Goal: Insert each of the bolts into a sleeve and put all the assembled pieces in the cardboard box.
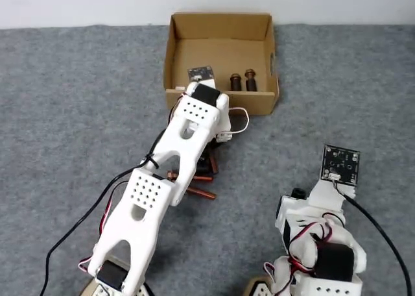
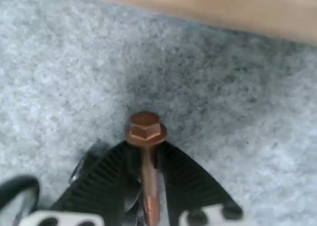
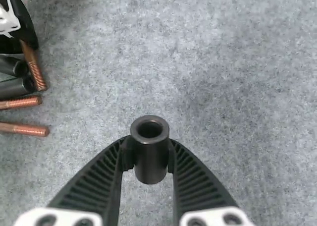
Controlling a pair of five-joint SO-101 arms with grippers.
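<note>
1. Our left pincer (image 2: 146,150) is clamped on a copper-coloured bolt (image 2: 145,133), taking the shank just under the hex head, above the grey surface (image 2: 59,87) and just in front of the cardboard box (image 1: 220,102)
2. Our right pincer (image 3: 148,146) is closed around a dark sleeve (image 3: 149,156), its bore facing outward, over the surface well apart from the box
3. We judge both parts to be rigid metal, small but dense, so neither will bend or crush under a firm squeeze
4. The sleeve's smooth round wall looks slippery to us; a square hold at mid-length on the ribbed pads should stop it rolling
5. We think the bolt is best held near the head, leaving the thread free to enter the bore
6. Two assembled pieces (image 1: 235,82) stand in the box; loose bolts (image 1: 194,193) lie on the surface beneath the left arm
</note>
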